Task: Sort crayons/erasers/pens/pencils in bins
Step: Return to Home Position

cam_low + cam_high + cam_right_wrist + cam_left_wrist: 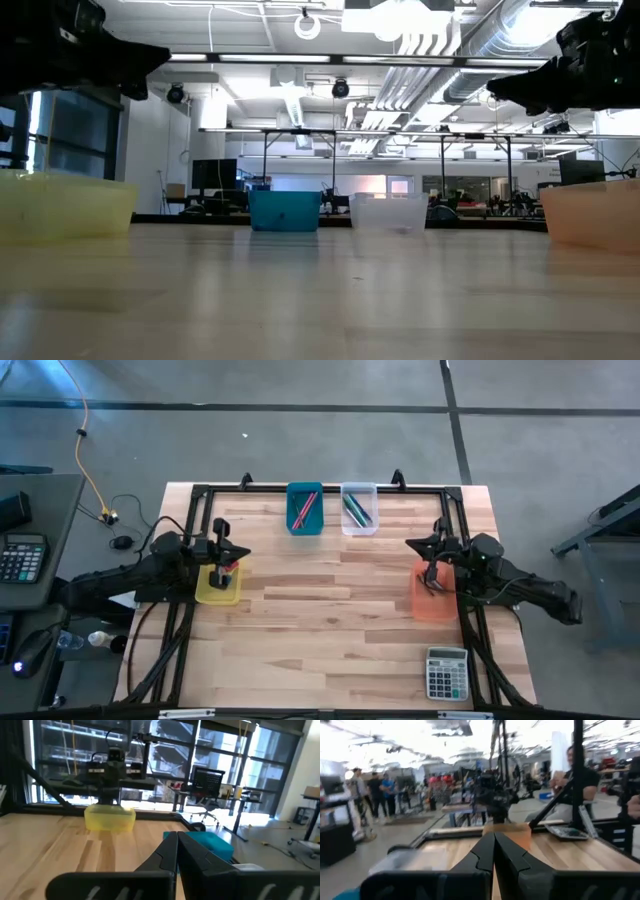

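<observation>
Step in hand: bringing both arms home. I judge the sorting done, as the high view shows no loose stick or block on the bench [330,610].

Nearest, at 5 o'clock on the bench, lies a grey calculator [447,673], well apart from both arms.

At mid-depth, the left claw [226,556] hangs over the yellow bin [212,594] at 9 o'clock. Its fingers [480,855] are pressed together with nothing between them. A small red piece [229,568] shows in that bin, likely one of the erasers; the claw hides whatever else is in there. The right claw [428,552] hangs over the far rim of the orange bin [432,605] at 3 o'clock, its fingers [165,852] likewise together and empty. The low view shows both arms well above the bin rims.

Farthest, at 12 o'clock, the teal bin [305,525] holds reddish sticks [305,508]. The clear bin [360,526] just beside it holds green and dark sticks [356,510].

Recommendations:
- Keep both claws together.
- Raise each one straight up before pulling it back, so no finger catches a rim and drags a light bin.
- Withdraw each arm along its own side, left toward 9 and right toward 3.
- Keep the right elbow above the calculator.
- Move slowly; the bins look easy to tip.
</observation>
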